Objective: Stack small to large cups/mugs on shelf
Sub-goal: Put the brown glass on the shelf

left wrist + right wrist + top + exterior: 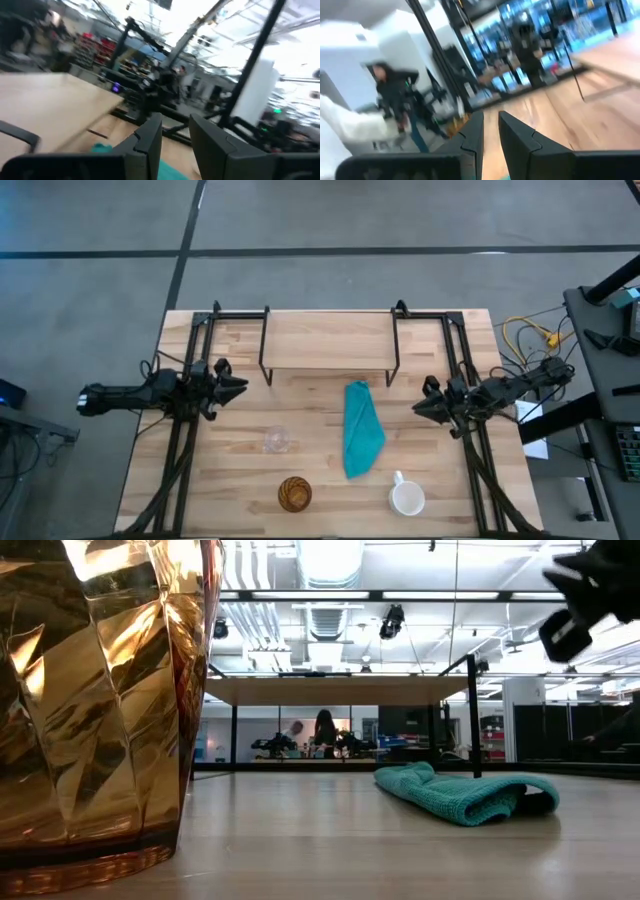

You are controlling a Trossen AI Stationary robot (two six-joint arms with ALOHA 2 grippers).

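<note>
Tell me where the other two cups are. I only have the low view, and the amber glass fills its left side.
Observer: The small clear glass stands just behind the amber glass, toward the shelf.
Operator: And the mug?
Observer: The white mug is near the front edge, on the right of the teal cloth, with its handle turned toward the shelf side.
Operator: Anything on the shelf yet?
Observer: No, its board is bare. All three cups are on the table, and the left hand and right hand are out at the sides, holding nothing.
</note>
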